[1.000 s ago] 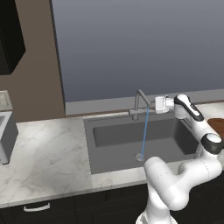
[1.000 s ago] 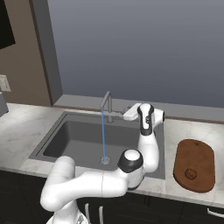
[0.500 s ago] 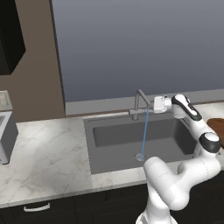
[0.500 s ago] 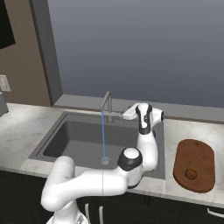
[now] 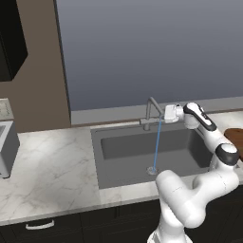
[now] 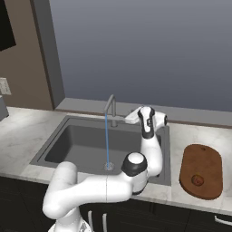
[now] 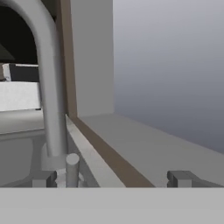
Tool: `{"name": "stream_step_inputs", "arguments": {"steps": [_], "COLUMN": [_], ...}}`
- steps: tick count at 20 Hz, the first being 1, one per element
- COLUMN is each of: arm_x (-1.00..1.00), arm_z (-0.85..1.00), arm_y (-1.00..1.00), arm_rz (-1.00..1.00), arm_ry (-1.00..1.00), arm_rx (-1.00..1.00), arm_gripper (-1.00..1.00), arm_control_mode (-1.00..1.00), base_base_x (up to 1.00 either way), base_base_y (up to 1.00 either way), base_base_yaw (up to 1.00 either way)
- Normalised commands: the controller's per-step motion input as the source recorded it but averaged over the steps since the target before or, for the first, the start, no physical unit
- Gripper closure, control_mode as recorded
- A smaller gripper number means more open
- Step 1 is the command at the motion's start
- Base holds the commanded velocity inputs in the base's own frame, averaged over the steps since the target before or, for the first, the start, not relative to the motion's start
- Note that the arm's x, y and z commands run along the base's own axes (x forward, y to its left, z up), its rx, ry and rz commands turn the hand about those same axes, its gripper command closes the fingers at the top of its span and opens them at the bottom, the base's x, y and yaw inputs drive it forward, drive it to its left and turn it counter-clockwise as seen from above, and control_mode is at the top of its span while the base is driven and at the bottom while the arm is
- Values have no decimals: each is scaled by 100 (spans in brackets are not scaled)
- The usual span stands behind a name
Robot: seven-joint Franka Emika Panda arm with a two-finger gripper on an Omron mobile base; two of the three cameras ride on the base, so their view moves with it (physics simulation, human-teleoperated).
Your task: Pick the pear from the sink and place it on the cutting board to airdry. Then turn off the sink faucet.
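A white marble-veined kitchen counter (image 5: pixel 52 171) frames the large matte grey recessed sink (image 6: pixel 86 147), where a thin blue stream of water (image 6: pixel 107 140) falls from the slim grey metal faucet (image 6: pixel 110 105) to the small round drain (image 5: pixel 152 170). To the right lies the flat reddish-brown wooden cutting board with rounded corners (image 6: pixel 204 163), and on its near end sits the small orange-brown pear (image 6: pixel 196 180): the first half of the task looks done. The step in hand appears to be shutting off the water. The white arm reaches over the basin's back right corner, its two-finger gripper (image 7: pixel 111 177) at the faucet's base with jaws spread wide and nothing between them. From the hand camera the upright stem (image 7: pixel 51 87) rises at left, and a short grey peg (image 7: pixel 72 168) stands beside the left fingertip (image 7: pixel 43 178); it is probably the side lever, though the angle makes that hard to confirm. The next move calls for a small sideways shift to bring a finger against that lever and push it round. Room is tight: the brown-trimmed window ledge (image 7: pixel 144 144) and grey wall sit close behind, and the stem crowds the left, while the open basin in front leaves space to back away.
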Motion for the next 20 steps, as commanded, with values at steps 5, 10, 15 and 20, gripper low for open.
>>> {"name": "stream_step_inputs", "arguments": {"steps": [5, 10, 15, 20], "arm_x": [0, 0, 1, 4], "arm_z": [7, 13, 30, 33], "arm_y": [21, 48, 77, 100], "arm_rz": [8, 10, 10, 6], "arm_ry": [0, 0, 0, 0], "arm_rx": [0, 0, -1, -10], "arm_gripper": [-100, -100, -100, -100], "arm_control_mode": [-100, -100, -100, -100], "base_base_x": [0, 0, 0, 0], "base_base_y": [0, 0, 0, 0], "base_base_yaw": [0, 0, 0, 0]}}
